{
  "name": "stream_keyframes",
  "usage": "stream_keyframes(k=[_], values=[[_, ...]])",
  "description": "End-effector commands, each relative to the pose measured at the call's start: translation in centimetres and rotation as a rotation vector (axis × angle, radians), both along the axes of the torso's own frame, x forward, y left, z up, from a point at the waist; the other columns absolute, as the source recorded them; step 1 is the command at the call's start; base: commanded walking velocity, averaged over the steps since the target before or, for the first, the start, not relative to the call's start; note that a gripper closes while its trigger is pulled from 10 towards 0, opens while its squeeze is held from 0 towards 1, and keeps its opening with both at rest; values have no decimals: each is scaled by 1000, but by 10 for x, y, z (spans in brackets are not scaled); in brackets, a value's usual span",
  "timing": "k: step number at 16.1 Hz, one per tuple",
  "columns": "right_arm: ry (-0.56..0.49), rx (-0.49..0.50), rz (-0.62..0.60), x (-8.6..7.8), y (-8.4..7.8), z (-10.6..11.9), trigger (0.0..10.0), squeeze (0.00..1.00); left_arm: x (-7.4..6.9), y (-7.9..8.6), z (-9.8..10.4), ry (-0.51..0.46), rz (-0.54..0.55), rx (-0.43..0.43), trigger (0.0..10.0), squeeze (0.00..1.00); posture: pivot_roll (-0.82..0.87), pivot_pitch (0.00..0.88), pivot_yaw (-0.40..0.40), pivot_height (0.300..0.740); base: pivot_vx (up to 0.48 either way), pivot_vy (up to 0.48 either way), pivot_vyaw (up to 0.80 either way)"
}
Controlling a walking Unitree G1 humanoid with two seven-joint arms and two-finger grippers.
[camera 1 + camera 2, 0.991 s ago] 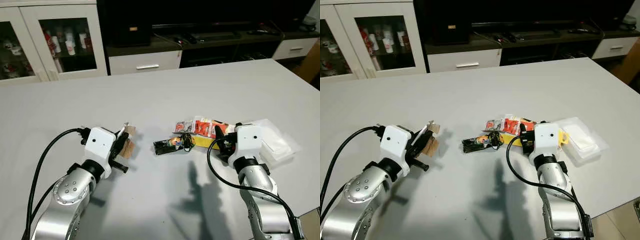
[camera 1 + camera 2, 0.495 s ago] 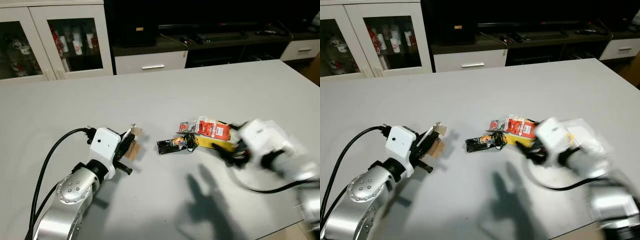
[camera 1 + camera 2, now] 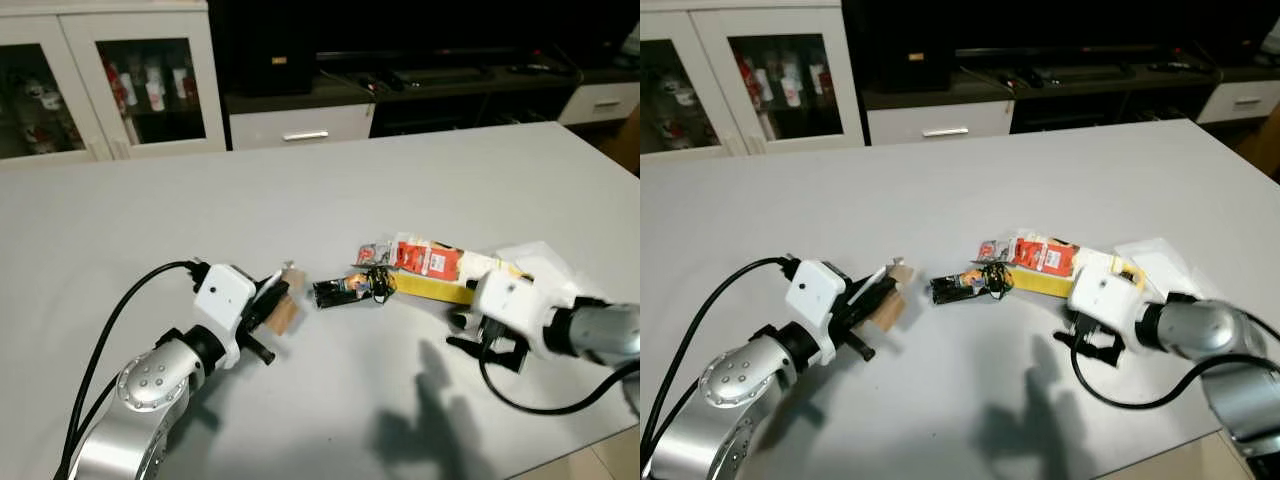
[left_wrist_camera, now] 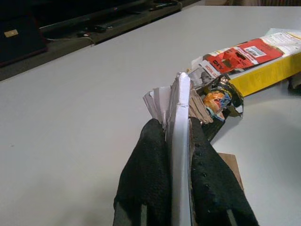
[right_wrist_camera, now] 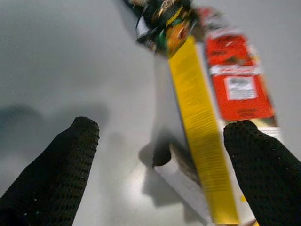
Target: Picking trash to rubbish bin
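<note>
Left gripper [image 4: 178, 141]: jaws clenched on one folded cardboard scrap [image 4: 178, 101], held just above the bench [image 3: 300, 200]. Right gripper [image 5: 160, 141]: jaws spread wide, released, hovering beside one yellow box [image 5: 200, 132]. One red packet [image 3: 428, 258] and one dark wrapper [image 3: 345, 290] lie against the box, mid-bench.

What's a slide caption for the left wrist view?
Left gripper shut on folded cardboard scrap above the grey table, near a snack wrapper and yellow box.
</note>
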State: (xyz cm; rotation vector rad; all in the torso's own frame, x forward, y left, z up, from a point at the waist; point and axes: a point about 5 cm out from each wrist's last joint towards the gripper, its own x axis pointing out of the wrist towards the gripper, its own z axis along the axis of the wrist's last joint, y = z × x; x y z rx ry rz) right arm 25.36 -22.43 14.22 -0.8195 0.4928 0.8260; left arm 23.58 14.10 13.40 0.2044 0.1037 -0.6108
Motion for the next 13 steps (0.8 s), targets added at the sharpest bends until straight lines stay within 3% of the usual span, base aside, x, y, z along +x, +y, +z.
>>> stream_keyframes(k=[1,3,6,11,12,13], values=[[-39,-59,1,6,-2,1,10000,0,-1,-4,2,-7,-36,3,10000,0,-51,0,-69,740,0,0,0],[-105,-145,14,17,0,-9,10000,0,-1,-6,2,-7,-54,8,10000,0,-45,0,-74,740,0,0,0],[-186,-163,4,31,6,-27,10000,0,-1,-7,2,-15,-56,13,10000,0,-38,0,-81,740,0,0,0],[-208,-175,-19,40,7,-51,10000,0,-3,-5,3,-21,-46,20,10000,0,-28,0,-86,740,0,0,0],[-207,-165,-25,41,7,-54,4588,0,-3,-4,3,-20,-43,23,10000,0,-28,0,-86,740,0,0,0],[-212,-162,-23,41,7,-57,0,0,-2,-3,3,-20,-38,25,10000,0,-23,0,-86,740,0,0,0]])
